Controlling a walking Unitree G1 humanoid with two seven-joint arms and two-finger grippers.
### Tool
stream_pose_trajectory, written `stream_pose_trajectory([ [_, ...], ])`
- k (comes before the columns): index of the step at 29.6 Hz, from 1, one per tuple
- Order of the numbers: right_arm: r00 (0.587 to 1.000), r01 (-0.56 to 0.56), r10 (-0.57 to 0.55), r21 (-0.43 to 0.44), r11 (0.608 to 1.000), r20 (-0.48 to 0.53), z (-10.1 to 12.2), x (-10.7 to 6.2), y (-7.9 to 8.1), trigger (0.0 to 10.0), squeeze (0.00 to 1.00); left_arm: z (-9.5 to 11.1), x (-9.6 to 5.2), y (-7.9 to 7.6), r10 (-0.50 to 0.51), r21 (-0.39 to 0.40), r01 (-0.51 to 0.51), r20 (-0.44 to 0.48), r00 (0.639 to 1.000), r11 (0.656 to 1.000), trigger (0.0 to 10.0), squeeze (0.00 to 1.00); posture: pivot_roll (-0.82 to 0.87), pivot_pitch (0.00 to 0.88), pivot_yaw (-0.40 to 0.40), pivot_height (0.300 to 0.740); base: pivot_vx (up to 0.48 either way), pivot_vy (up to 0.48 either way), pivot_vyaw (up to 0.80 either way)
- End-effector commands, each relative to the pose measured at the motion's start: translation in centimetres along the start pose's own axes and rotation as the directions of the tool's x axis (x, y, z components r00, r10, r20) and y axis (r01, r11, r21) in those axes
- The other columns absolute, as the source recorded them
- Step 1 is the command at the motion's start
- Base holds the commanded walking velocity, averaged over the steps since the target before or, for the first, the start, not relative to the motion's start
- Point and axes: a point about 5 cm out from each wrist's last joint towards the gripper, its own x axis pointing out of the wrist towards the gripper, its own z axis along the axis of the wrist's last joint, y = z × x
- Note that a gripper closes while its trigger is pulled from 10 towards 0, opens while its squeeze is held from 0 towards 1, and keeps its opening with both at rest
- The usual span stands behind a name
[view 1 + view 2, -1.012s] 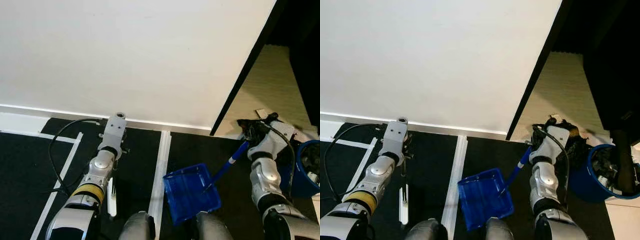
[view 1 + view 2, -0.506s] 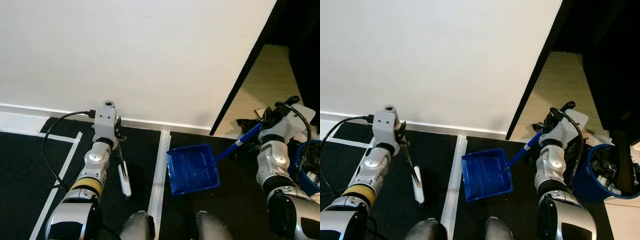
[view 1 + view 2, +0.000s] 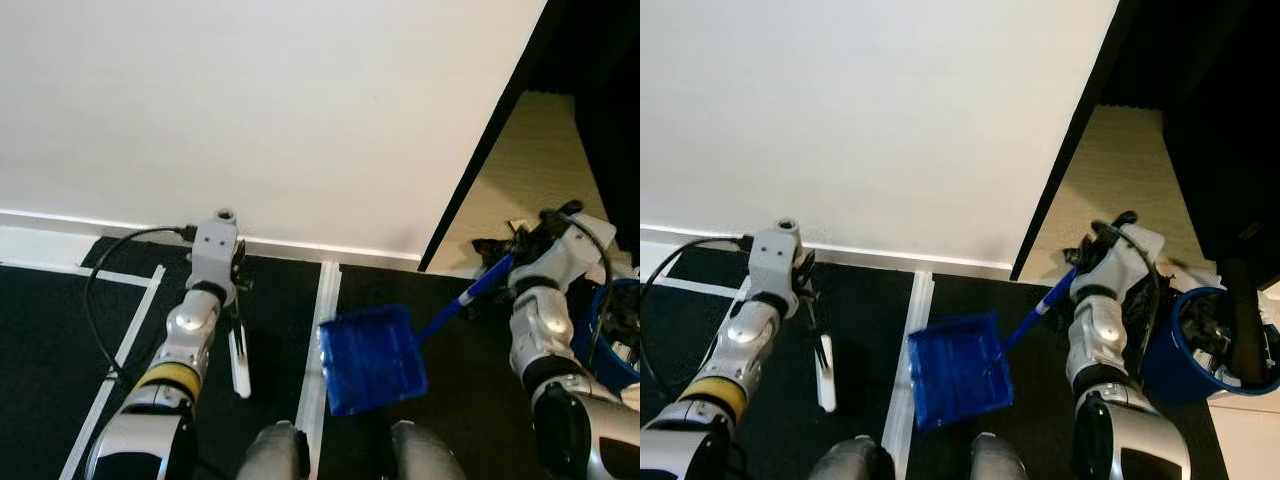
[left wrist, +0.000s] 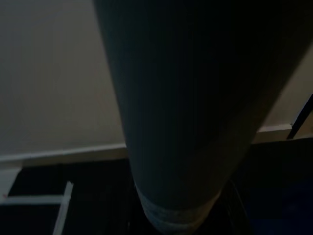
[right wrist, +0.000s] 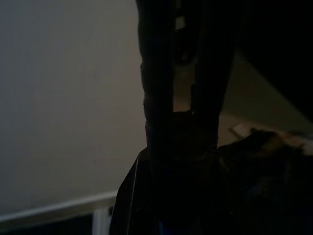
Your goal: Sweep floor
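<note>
Black floor [image 3: 270, 300] runs to a white wall. Our right gripper [image 3: 530, 245] clenches the blue dustpan [image 3: 372, 358]'s handle; our left gripper [image 3: 232, 290] grips a white brush [image 3: 239, 362]. We should lay the pan's lip flat and sweep rightward.

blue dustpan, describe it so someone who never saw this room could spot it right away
Start at the white wall and drop to the black floor with white tape lines. Just right of the central tape line sits the blue dustpan, a ribbed square tray on a blue handle running up to the right gripper. The blue bucket nearby is round.
</note>
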Motion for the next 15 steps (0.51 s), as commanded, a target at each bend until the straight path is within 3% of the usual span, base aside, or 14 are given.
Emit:
stream_pose_trajectory([
  [1, 1.0, 0.02, -0.021, 0.042, 0.999, 0.021, 0.3, 0.1, -0.4, 10.0, 0.0, 0.2, 0.0, -0.1, 0.019, -0.035, -0.019, 0.012, 1.0, 0.999, 10.0, 0.0, 0.11, 0.032, -0.023, 0.74, 0.0, 0.0, 0.0],
  [6, 1.0, 0.013, -0.012, 0.059, 0.998, -0.027, -0.5, -0.1, 0.0, 10.0, 0.0, 0.4, 0.1, -0.1, 0.039, -0.054, -0.037, 0.024, 0.999, 0.998, 10.0, 0.0, 0.12, 0.029, -0.036, 0.74, 0.0, 0.0, 0.21],
  [11, 0.999, -0.014, 0.015, 0.016, 1.0, -0.047, -0.6, 0.1, 1.0, 10.0, 0.0, 1.0, 0.8, 0.1, 0.077, -0.096, -0.077, -0.001, 0.997, 0.992, 10.0, 0.0, 0.12, 0.032, -0.048, 0.74, 0.0, 0.0, 0.8],
  [12, 0.998, -0.028, 0.029, 0.026, 0.999, -0.048, -0.6, 0.2, 1.4, 10.0, 0.0, 0.9, 0.9, 0.0, 0.062, -0.055, -0.063, -0.012, 0.998, 0.996, 10.0, 0.0, 0.13, 0.034, -0.047, 0.74, 0.0, 0.0, 0.8],
  [15, 0.998, -0.032, 0.033, 0.03, 0.999, -0.048, -0.6, 0.2, 1.5, 10.0, 0.0, 0.8, 0.8, 0.0, 0.062, -0.041, -0.062, -0.024, 0.998, 0.997, 10.0, 0.0, 0.13, 0.034, -0.048, 0.74, 0.0, 0.0, 0.8],
])
